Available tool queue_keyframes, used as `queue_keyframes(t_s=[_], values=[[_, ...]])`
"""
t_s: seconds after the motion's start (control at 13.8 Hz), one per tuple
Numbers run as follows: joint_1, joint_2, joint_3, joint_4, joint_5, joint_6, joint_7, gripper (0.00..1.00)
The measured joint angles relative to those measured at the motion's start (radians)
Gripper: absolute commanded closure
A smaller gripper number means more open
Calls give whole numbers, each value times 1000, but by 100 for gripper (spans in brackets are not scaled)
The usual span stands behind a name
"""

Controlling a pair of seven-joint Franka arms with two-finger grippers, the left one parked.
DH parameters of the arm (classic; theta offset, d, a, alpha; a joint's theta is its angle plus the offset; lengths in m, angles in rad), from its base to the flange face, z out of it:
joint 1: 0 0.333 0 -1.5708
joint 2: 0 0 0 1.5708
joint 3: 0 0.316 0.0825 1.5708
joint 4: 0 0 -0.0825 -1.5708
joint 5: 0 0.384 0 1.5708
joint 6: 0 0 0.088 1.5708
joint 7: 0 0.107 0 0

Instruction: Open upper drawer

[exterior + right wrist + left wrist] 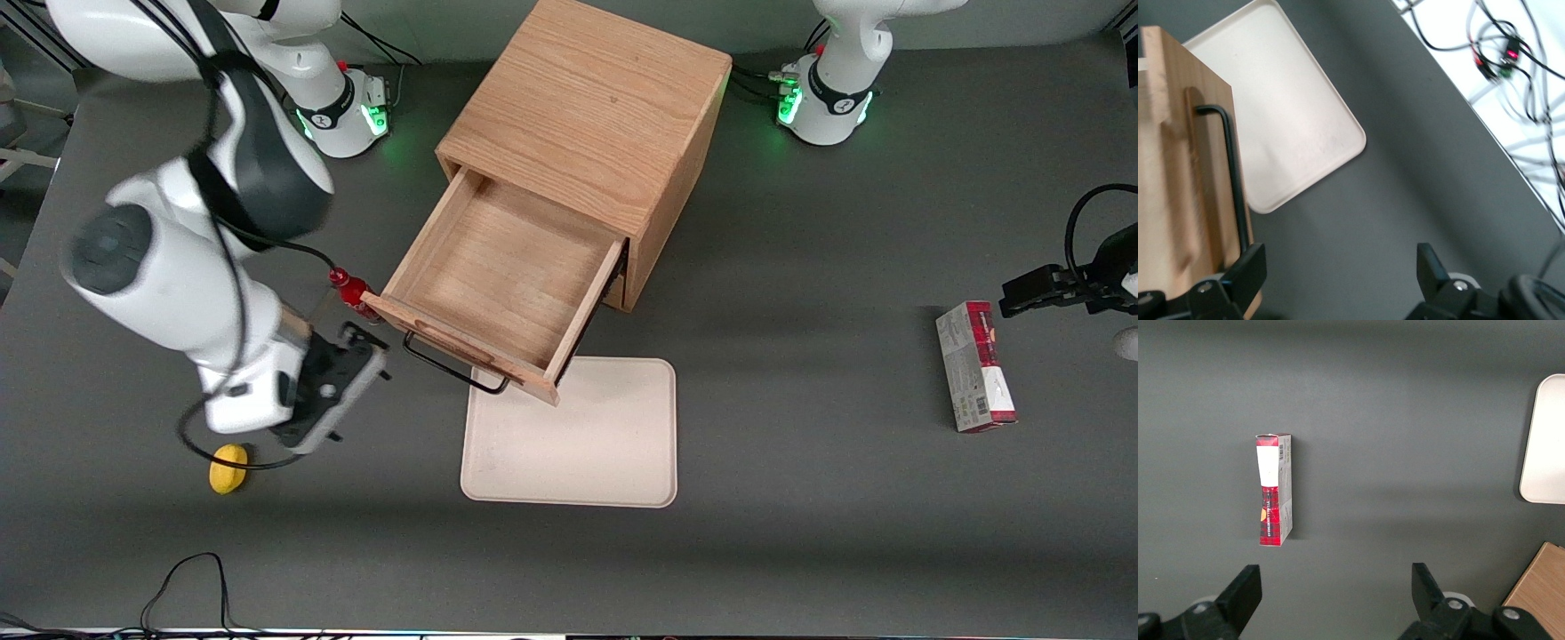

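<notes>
The upper drawer [502,276] of the boxy oak cabinet [587,116] stands pulled far out, its shallow wooden tray bare inside. Its long black wire handle [453,369] runs along the front panel. My gripper [356,360] hangs beside the drawer front's end toward the working arm's end of the table, open and holding nothing. In the right wrist view the handle [1231,173] and drawer front [1178,173] lie close by one finger [1248,267], and the gripper [1338,270] is open over bare table. The bottom drawer is hidden under the upper one.
A cream tray [573,436] lies flat on the table in front of the drawer, partly under its front. A yellow object [228,468] lies near my arm. A small red object [351,289] sits by the drawer's corner. A red-and-white box [975,366] lies toward the parked arm's end.
</notes>
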Motion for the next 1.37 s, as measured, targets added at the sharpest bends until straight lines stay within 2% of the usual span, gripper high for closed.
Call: queue_keyframes(t_s=[0.14,0.29,0.43,0.65,0.87,1.01,1.37], values=[[-4,-97,-123,-17,77,-146,42,0],[-13,-212,-207,-110,90,-195,118,0],[-17,-346,-250,-269,80,-198,266,0],[-18,-556,-272,-530,28,-172,453,0],[-18,-724,-273,-712,-29,-127,500,0],[-18,-760,-268,-751,-73,-116,505,0],[-16,-746,-254,-755,-59,-85,521,0]])
